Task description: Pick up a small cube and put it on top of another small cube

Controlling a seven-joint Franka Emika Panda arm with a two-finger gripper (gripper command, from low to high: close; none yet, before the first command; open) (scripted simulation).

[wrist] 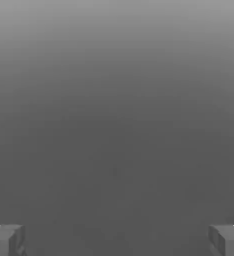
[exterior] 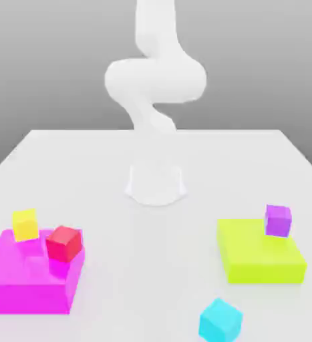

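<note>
four small cubes: one cyan cube (exterior: 220,320); one red cube (exterior: 64,243); one purple cube (exterior: 278,220); one yellow cube (exterior: 25,224); two flat blocks: one magenta block (exterior: 25,284); one lime block (exterior: 255,257)

Two flat blocks are set on the counter (exterior: 151,234). The left block (exterior: 25,280) carries two cubes; the right block (exterior: 255,257) carries one. The small cube (exterior: 220,320) is placed before the right block.
</note>
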